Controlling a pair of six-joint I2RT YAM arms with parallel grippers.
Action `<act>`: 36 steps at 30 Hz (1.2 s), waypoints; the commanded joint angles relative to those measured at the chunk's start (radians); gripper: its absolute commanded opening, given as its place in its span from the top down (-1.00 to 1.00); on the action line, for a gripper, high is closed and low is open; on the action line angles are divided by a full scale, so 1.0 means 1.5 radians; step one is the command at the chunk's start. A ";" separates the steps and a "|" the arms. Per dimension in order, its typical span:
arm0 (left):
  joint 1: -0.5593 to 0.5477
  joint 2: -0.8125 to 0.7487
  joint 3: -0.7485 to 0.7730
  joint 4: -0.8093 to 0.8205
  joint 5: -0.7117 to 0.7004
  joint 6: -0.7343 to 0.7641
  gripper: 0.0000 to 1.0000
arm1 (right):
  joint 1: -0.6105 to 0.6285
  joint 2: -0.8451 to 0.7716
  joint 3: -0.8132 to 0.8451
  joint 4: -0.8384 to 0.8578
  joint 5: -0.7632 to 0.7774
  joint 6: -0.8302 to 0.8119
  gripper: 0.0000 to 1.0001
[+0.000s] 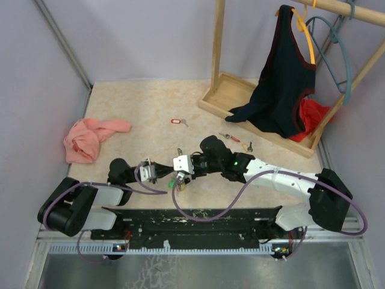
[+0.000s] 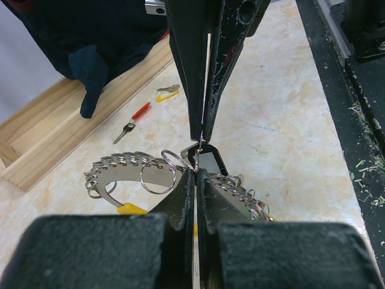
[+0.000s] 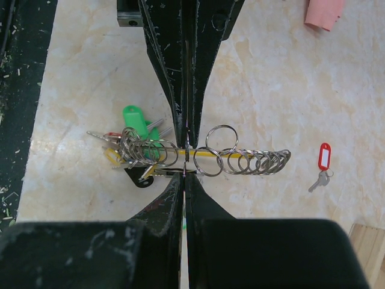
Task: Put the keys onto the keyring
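- We see the left gripper [image 2: 195, 174] pinched fully shut, its tips on the keyring [image 2: 123, 162].
- The right gripper [image 3: 184, 173] is pinched shut as well, on the same ring.
- The two grippers meet tip to tip from opposite sides, at nearly one spot on the ring.
- We cannot tell whether each tip pinches the big ring's wire itself or one of the small rings threaded on it.
- The keyring sits low over the table [image 1: 138, 102], near the front edge and between the two arms.
- Many small split rings are strung along the big ring, crowded on both sides of the grip.
- From the right wrist we see a bunch of keys at one end of the ring, with a green tag [image 3: 135, 115] among them.
- From the left wrist a black tag [image 2: 209, 164] hangs just behind the tips.
- A red-tag key [image 3: 324, 158] lies loose on the table, well apart from the ring.
- A red key [image 2: 137, 114] and a yellow key [image 2: 165, 94] lie loose near the wooden rack base [image 1: 219, 96], apart from each other.
- A dark shirt [image 1: 283, 78] hangs over that base.
- A pink cloth [image 1: 90, 137] lies crumpled at the table's left side.
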State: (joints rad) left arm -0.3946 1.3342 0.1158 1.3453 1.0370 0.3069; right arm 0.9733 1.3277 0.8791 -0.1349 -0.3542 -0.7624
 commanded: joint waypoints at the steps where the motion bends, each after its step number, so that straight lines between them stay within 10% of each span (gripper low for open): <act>1: 0.002 0.000 0.018 0.025 0.018 -0.005 0.99 | 0.012 -0.003 0.035 0.030 -0.019 0.008 1.00; 36: 0.002 0.005 0.019 0.031 0.023 -0.010 0.99 | 0.012 0.001 0.046 0.009 -0.006 0.020 1.00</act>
State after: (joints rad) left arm -0.3946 1.3373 0.1158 1.3468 1.0454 0.2920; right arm 0.9733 1.3361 0.8867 -0.1471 -0.3489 -0.7471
